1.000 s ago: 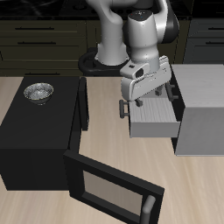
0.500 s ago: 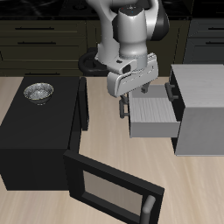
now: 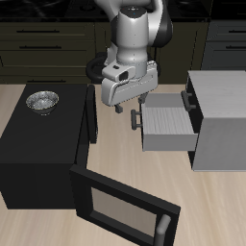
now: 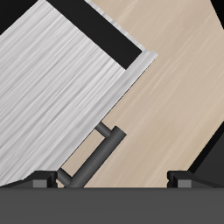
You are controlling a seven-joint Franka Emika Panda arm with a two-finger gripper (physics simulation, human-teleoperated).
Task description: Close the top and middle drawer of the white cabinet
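A drawer (image 3: 171, 130) of the white cabinet (image 3: 222, 120) stands pulled out toward the open black microwave (image 3: 58, 149), its handle (image 4: 94, 156) below the empty, spread gripper (image 3: 127, 117), which would do best to press squarely on the drawer's front.

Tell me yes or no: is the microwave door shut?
No, the microwave door hangs wide open, swung out sideways from the black microwave toward the table's front edge.
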